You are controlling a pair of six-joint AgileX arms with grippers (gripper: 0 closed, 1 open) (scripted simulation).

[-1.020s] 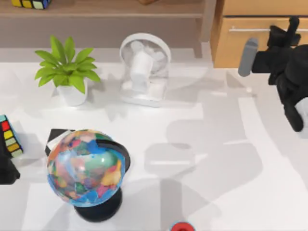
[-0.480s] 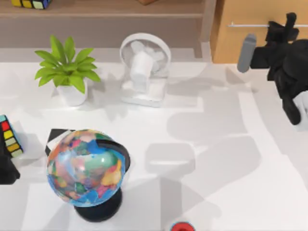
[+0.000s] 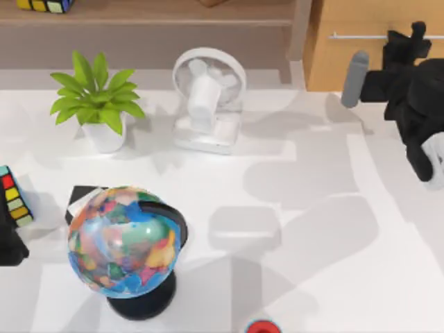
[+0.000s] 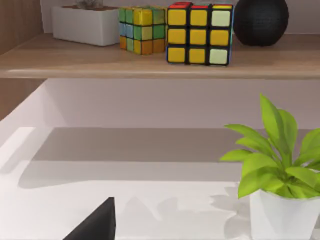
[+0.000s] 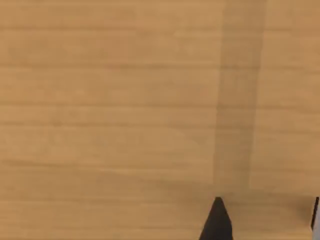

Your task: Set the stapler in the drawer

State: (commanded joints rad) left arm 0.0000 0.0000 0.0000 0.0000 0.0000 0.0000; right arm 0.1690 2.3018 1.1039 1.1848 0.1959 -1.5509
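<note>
Here the right gripper (image 3: 408, 38), whether parted or clenched unclear, meets the smooth tan wooden drawer (image 3: 361, 21).

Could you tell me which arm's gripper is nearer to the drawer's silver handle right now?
The right. The right gripper is at the drawer front by its handle; the left arm is parked at the table's far left edge.
</note>
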